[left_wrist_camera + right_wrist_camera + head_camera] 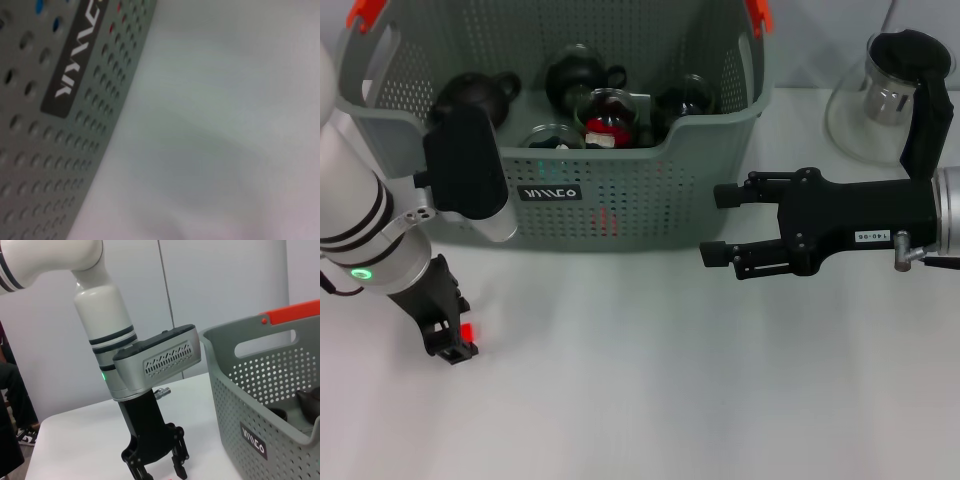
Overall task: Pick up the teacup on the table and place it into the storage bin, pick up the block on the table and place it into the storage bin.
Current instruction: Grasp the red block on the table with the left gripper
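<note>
The grey storage bin (620, 200) stands at the back of the white table, and its perforated wall and black label fill one side of the left wrist view (55, 150). Inside it lie glass teacups (609, 112) and dark teapots (582, 72). A small red block (468, 331) sits on the table in front of the bin's left corner. My left gripper (455, 347) points down right at the block, its fingers apart in the right wrist view (157, 471). Whether the block lies between the fingers I cannot tell. My right gripper (712, 222) hovers open and empty, off the bin's right front corner.
A glass teapot with a black lid (885, 95) stands at the back right, behind my right arm. The bin's orange handle tabs (757, 15) rise at its top corners. Bare white table (650, 400) spreads across the front.
</note>
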`<state>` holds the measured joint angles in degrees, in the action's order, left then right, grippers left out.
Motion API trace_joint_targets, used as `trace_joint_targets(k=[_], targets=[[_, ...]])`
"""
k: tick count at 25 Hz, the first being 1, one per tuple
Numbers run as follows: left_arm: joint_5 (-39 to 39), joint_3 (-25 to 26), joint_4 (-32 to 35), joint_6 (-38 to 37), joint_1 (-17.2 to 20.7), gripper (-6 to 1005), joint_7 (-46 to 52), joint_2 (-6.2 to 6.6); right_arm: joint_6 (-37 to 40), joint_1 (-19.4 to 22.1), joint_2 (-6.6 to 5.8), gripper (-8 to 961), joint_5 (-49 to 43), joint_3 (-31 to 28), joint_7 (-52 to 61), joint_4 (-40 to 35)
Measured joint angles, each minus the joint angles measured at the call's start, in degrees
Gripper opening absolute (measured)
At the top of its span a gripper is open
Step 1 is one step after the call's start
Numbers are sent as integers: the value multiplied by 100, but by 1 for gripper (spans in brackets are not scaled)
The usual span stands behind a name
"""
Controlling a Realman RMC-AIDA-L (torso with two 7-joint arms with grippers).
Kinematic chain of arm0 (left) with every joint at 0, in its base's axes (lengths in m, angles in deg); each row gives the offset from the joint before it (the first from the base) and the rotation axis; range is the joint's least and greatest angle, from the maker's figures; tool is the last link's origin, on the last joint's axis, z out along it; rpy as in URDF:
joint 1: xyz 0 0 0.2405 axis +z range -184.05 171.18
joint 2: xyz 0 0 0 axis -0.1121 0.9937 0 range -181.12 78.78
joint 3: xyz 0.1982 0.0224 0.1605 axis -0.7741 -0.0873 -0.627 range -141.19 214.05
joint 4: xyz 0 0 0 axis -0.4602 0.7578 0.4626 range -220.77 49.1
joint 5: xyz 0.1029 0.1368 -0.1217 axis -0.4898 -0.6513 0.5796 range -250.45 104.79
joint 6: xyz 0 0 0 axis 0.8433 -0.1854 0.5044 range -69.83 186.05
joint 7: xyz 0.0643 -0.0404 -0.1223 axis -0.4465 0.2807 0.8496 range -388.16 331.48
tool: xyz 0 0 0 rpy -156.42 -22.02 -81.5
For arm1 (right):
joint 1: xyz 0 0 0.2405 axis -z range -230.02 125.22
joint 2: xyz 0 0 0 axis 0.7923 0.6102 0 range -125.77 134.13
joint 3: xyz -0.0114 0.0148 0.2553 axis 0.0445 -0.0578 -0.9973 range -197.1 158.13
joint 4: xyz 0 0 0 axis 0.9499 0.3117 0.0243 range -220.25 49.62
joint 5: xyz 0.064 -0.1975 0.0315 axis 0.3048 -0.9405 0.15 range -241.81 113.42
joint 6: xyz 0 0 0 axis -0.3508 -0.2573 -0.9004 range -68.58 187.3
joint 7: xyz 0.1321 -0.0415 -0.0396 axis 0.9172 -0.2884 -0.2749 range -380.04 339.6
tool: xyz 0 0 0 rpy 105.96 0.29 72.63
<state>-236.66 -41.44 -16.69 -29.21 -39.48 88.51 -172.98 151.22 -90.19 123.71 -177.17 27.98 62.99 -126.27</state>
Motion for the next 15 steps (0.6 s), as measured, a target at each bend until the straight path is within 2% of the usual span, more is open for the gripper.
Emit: trace_joint_targets(k=[2,10,15], targets=[[0,0,-24,19,-1,555,0,0,-5,0,0,853,-1,0,1,-1],[0,0,-94,38,4,548,-6,0,-36,0,0,853,-5,0,2,0],[0,0,-94,66,30,384,-6,-4,-35,0,0,853,-6,0,2,0]])
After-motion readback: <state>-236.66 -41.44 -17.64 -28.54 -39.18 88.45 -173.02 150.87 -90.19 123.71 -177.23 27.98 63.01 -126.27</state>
